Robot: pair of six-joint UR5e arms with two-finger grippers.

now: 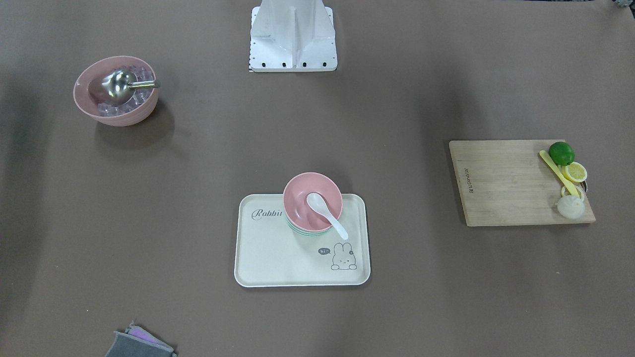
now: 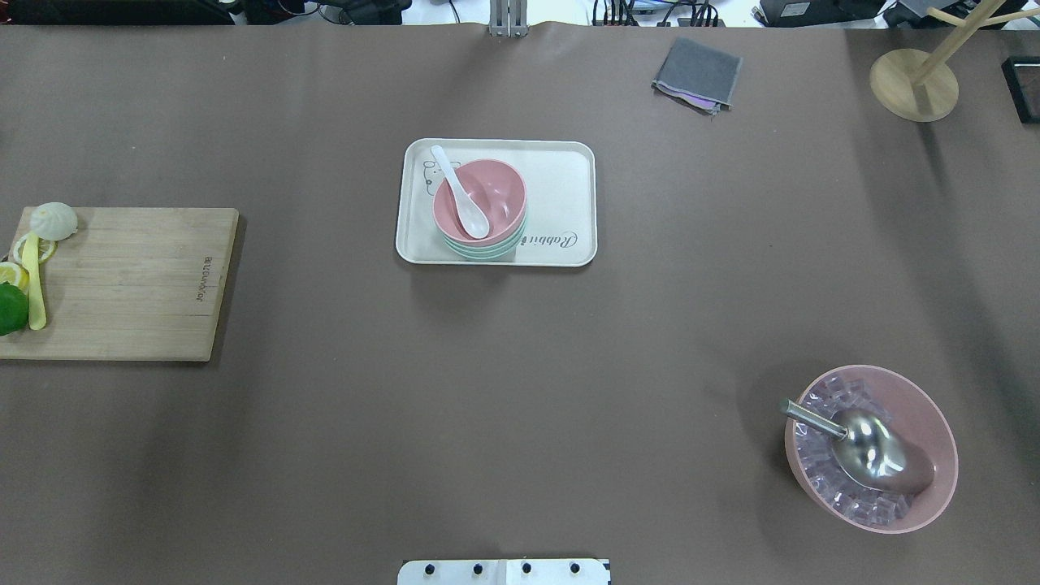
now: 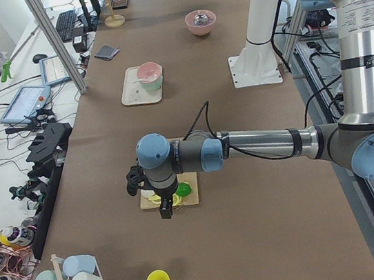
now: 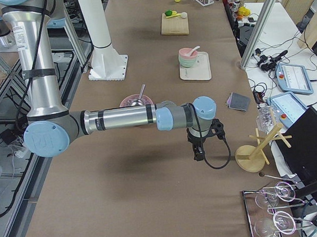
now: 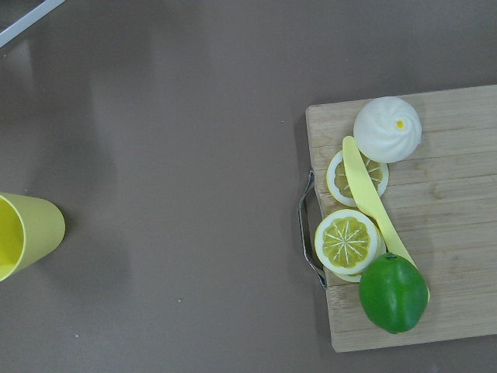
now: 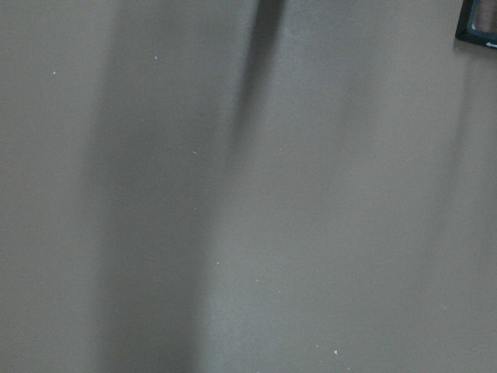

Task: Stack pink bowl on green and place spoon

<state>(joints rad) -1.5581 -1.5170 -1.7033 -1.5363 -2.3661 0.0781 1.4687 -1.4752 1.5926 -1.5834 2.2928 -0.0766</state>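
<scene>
Evidently complete: round pink plastic bowl (image 1: pixel 312 198) nests on pale green bowl (image 2: pixel 486 252), white spoon (image 1: pixel 325 214) inside. Left end effector (image 3: pixel 165 210) and right end effector (image 4: pixel 198 154): grip cannot be told.

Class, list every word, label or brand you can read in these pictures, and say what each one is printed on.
"Rabbit": on the tray, beside the pink bowl.
"hi": in a speech bubble by the rabbit drawing on the same tray.
Cutting board: a small brand stamp near one edge, too blurred to read.
</scene>
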